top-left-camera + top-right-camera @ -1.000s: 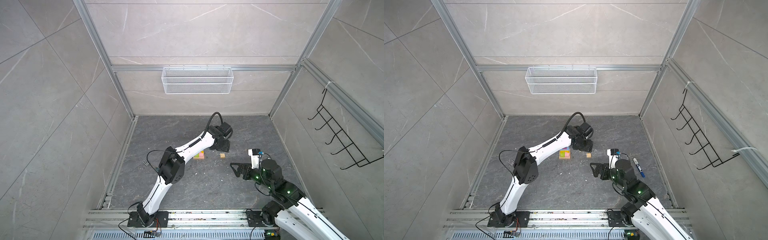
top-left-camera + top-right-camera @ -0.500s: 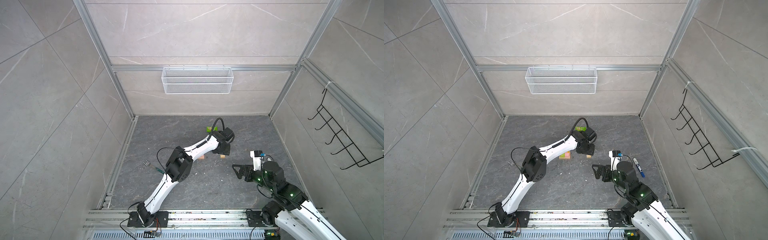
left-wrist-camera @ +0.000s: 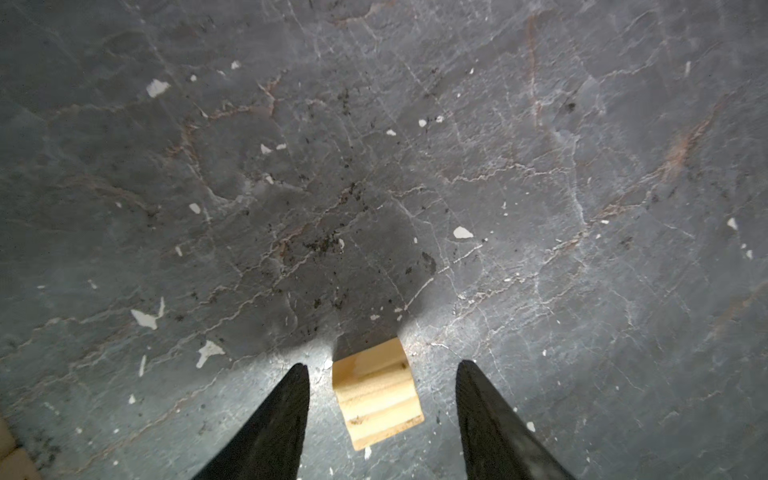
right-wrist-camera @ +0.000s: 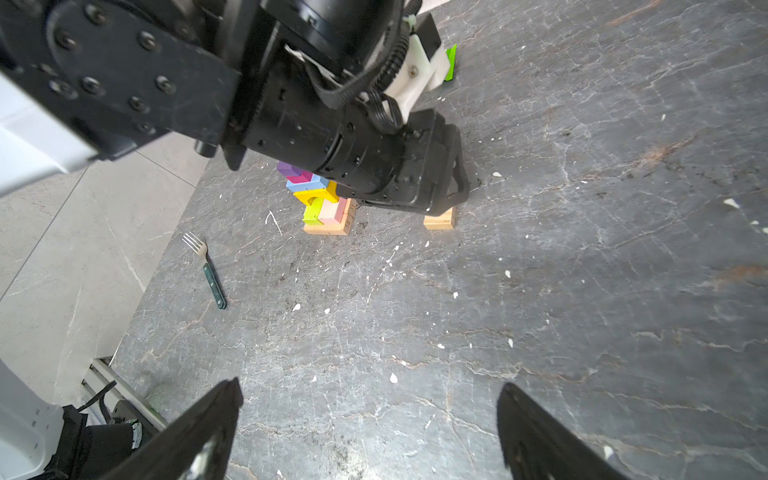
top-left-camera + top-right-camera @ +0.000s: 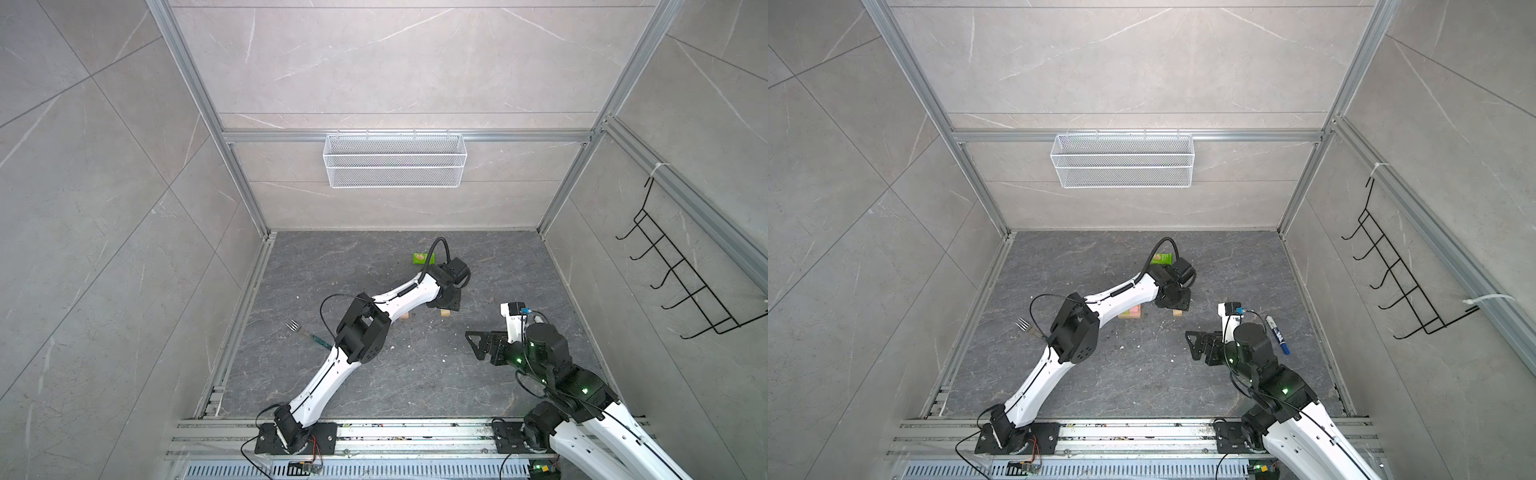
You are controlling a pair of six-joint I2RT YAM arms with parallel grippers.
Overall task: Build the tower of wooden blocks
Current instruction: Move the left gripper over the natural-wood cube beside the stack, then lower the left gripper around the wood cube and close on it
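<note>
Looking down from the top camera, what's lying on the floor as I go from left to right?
In a top view: fork → tower → tan cube → blue marker.

**Right wrist view: stack standing, one tan block apart**

The right gripper (image 4: 370, 386) has its fingers spread wide over the bare dark table (image 4: 582, 291), with nothing between them. Beyond it, the tower (image 4: 326, 203) shows a tan base with pink, lime, yellow, light blue, magenta and purple blocks above. The left gripper (image 4: 436, 199) sits low over a separate tan block (image 4: 439, 219) just beside the tower. A fork (image 4: 212, 282) lies well apart. A green packet (image 4: 451, 62) is partly hidden.
</note>
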